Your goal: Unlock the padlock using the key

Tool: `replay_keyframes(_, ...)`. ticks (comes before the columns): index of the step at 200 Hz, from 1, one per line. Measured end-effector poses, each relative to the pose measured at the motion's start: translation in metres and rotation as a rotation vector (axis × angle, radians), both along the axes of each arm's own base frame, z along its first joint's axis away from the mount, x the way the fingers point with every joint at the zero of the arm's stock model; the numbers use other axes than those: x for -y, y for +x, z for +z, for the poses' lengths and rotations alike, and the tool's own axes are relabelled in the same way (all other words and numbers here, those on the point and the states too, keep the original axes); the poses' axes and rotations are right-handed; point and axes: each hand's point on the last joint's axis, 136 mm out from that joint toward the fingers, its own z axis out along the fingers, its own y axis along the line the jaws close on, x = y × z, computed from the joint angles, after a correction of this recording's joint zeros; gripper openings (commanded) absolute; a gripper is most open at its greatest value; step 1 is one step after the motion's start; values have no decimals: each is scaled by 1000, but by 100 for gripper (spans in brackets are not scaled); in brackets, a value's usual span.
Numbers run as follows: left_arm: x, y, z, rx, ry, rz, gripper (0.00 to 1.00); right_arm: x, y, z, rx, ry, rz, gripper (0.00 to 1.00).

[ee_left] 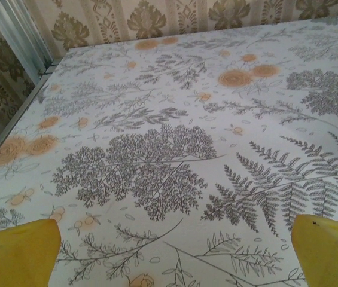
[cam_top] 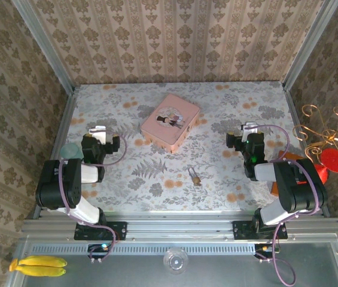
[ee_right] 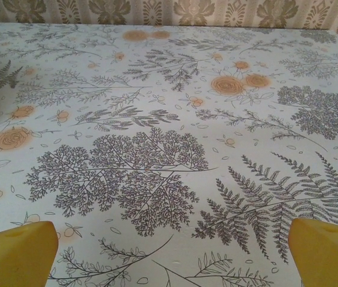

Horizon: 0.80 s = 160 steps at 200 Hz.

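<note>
The tiny brass padlock (cam_top: 195,178) lies on the floral tablecloth near the front middle, its thin silvery loop pointing toward the far left. I cannot make out the key as a separate thing at this size. My left gripper (cam_top: 100,131) hovers at the left of the table, well away from the padlock. In the left wrist view the left gripper (ee_left: 174,257) is open, its yellow fingertips (ee_left: 19,254) wide apart over bare cloth. My right gripper (cam_top: 246,130) hovers at the right. In the right wrist view the right gripper (ee_right: 171,257) is open too, nothing between its fingertips (ee_right: 327,251).
A pink rectangular tin (cam_top: 170,120) with a couple's picture lies at the back middle. Metal frame rails and patterned walls (cam_top: 169,36) close in the table. Off the right edge stand a gold wire ornament (cam_top: 324,128) and a red object (cam_top: 334,160). Bananas (cam_top: 37,266) lie at the front left.
</note>
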Motion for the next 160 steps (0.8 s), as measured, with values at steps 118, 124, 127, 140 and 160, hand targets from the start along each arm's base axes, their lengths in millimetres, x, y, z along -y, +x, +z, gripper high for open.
replay_keyframes(118, -5, -3, -8, -36, 11, 30, 100, 5, 0, 0, 3, 23, -21, 100)
replay_keyframes(124, -5, -3, -8, -36, 11, 30, 100, 5, 0, 0, 3, 23, -21, 100)
replay_keyframes(127, -5, -3, -8, -36, 11, 30, 100, 5, 0, 0, 3, 23, -21, 100)
replay_keyframes(140, -5, -3, -9, -36, 11, 30, 100, 5, 0, 0, 3, 23, -21, 100)
replay_keyframes(160, -5, -3, -8, -36, 10, 30, 100, 5, 0, 0, 3, 23, -21, 100)
